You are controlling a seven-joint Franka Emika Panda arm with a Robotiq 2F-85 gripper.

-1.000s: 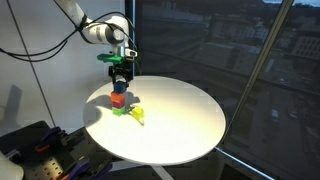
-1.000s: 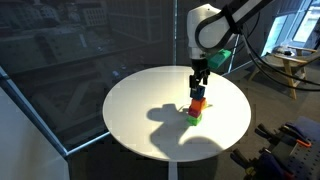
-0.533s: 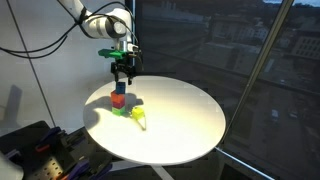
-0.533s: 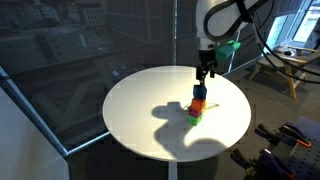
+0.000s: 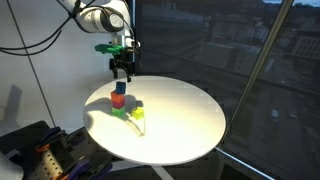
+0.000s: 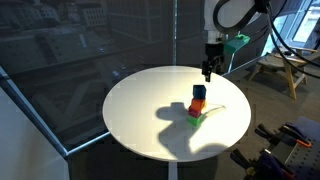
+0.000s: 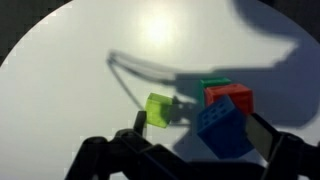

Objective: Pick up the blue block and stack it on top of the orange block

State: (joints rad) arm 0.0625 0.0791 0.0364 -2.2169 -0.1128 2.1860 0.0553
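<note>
Blue block (image 5: 118,90) is a small dark blue cube with matte faces, same size as the other cubes. It sits on top of the orange block (image 5: 118,100), resting flat and upright in both exterior views (image 6: 198,92). In wrist view the blue block (image 7: 225,125) covers most of the orange block (image 7: 232,98), and its edges look a little out of line with the red-orange ones. The stack stands on the round white table (image 5: 190,120), off centre and toward the edge where the arm reaches in, well inside the rim. Green cube (image 6: 194,114) is at the bottom of the stack; in wrist view only a green sliver (image 7: 213,84) shows behind the rest of the stack. Yellow cube (image 5: 138,111) is near the stack but apart from it, looking yellow-green in wrist view (image 7: 160,110). Gripper (image 5: 122,70) hangs above the stack, clear of the blue block, with nothing in it. Its fingers (image 7: 140,122) are spread wide to either side of the stack in wrist view. In an exterior view the gripper (image 6: 208,70) hangs up and to the side of the stack.
</note>
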